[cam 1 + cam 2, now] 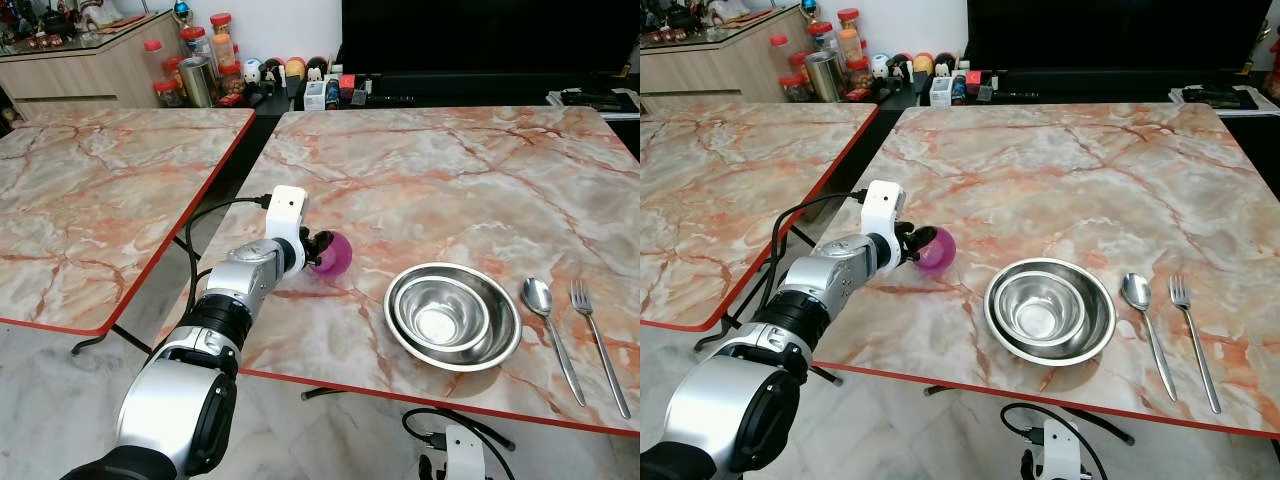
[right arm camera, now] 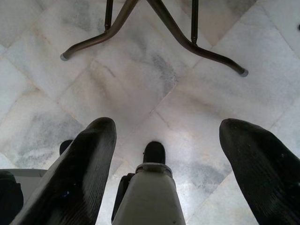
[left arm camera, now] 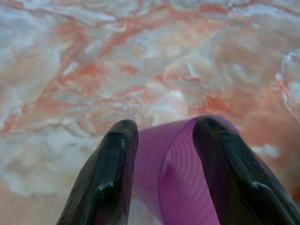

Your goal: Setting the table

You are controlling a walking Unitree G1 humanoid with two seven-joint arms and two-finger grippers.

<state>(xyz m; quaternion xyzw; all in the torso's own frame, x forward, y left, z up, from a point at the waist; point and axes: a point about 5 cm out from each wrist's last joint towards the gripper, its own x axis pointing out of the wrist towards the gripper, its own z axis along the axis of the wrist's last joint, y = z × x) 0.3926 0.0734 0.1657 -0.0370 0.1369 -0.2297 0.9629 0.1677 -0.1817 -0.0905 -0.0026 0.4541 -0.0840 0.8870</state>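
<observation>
Hanging idle below the near edge of the desk, right end effector with fingers spread wide over the marble floor and the desk's dark metal legs. Reaching in over the near left corner of the desk, left end effector clamping a purple cup, one black finger pressing outside the wall and the other seeming to sit inside the mouth, cup tipped on its side rather than upright, held clear of the marble top. Lying further right along the near edge, two nested steel bowls, then a spoon just beside them and a fork toward the near right corner, all apart from the cup. Sitting behind the far edge, jars and small bottles on a low shelf, well clear of the work. Probably placing the cup to the left of the bowls. Risking from here: releasing while tilted and sending the cup rolling toward the near edge and off it; pinching only the thin wall and letting it twist out during righting; dragging the rim across the marble; swinging right too far and knocking the bowls into the cutlery.
</observation>
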